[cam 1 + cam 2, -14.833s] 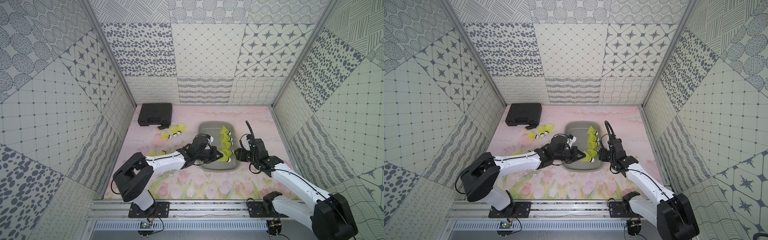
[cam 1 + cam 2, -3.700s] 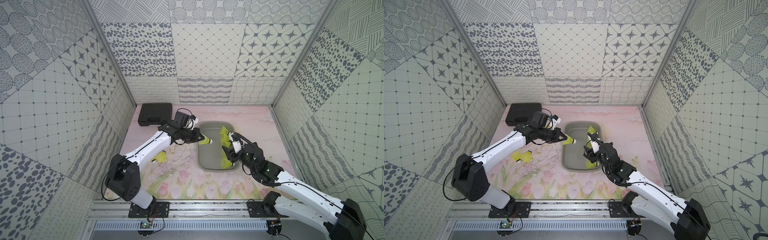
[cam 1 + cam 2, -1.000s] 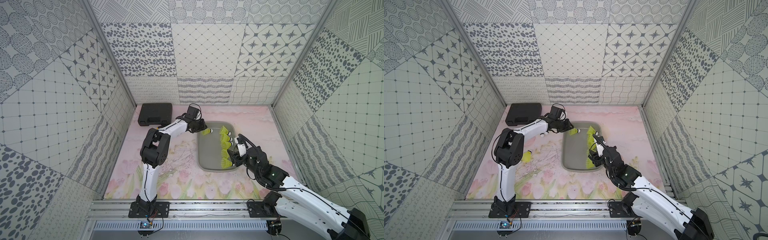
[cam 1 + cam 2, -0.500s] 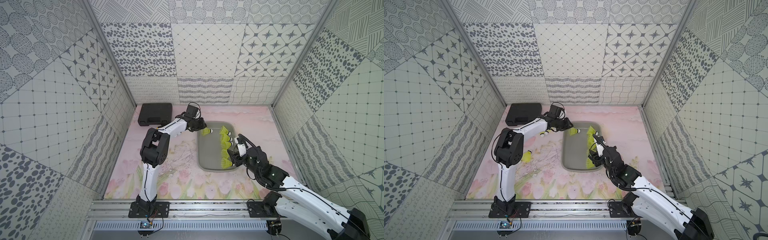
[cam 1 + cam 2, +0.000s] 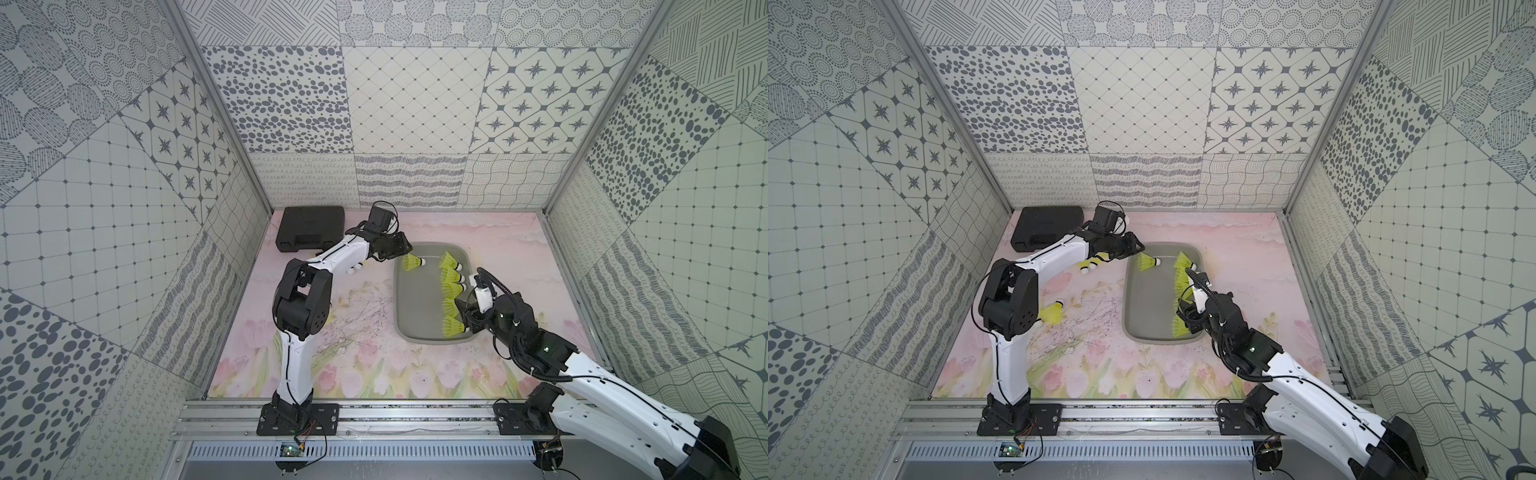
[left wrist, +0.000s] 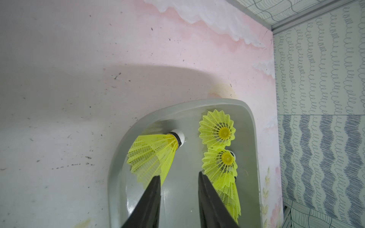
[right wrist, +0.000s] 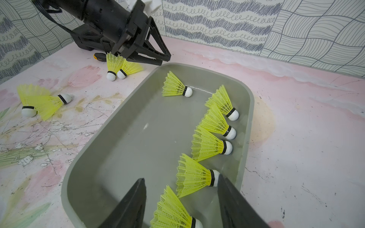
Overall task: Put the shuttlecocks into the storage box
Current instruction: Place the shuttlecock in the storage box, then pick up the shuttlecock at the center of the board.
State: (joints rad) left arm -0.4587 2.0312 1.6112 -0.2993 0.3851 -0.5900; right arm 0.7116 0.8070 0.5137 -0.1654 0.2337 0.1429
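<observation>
The left claw (image 6: pixel 178 174) is held open. 1 shuttlecock (image 6: pixel 154 156) is seen in the box (image 6: pixel 112 167) just ahead of its tips, skirt below and clear of the fingers, so it should stay in the box on withdrawal. The right claw (image 7: pixel 180 177) is held open astride another shuttlecock (image 7: pixel 173 213).

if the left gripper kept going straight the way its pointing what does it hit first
Probably the skirt of the lone shuttlecock just ahead of the left gripper; the fingertips are still clear of it. Between the open jaws mostly the storage box floor shows. Depth unclear.
</observation>
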